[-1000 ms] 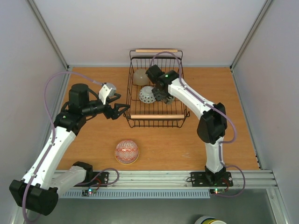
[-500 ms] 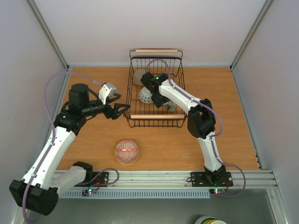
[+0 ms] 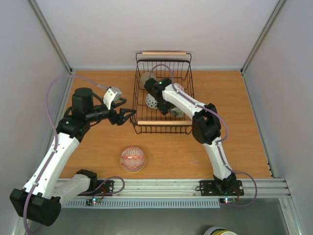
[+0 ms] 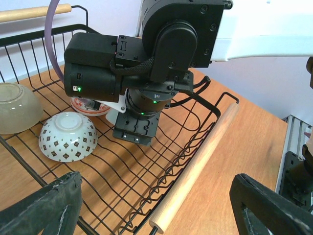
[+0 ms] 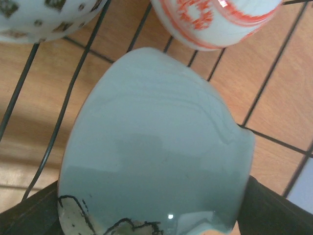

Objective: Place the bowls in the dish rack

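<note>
Inside the dish rack (image 3: 164,128), the right arm has swung its wrist leftward and lower over the last second, its elbow folding in toward the basket. Right gripper (image 5: 151,215) is open around a pale green bowl (image 5: 151,147), fingers (image 5: 29,210) at either side of the rim. The bowl sits low over the wire floor, just beside a red-patterned bowl (image 5: 215,19) and a diamond-print bowl (image 4: 68,137); contact with the wires cannot be told. A beige bowl (image 4: 14,107) lies further back in the rack. Likely meaning: placement is almost done and release is under way, with a risk of knocking the neighbours. Left gripper (image 3: 131,116) hasn't moved, jaws wide and empty, near the rack's left side. One red-and-pink bowl (image 3: 132,159) is unmoved on the table (image 3: 234,147), well apart from the rack, not yet loaded.
</note>
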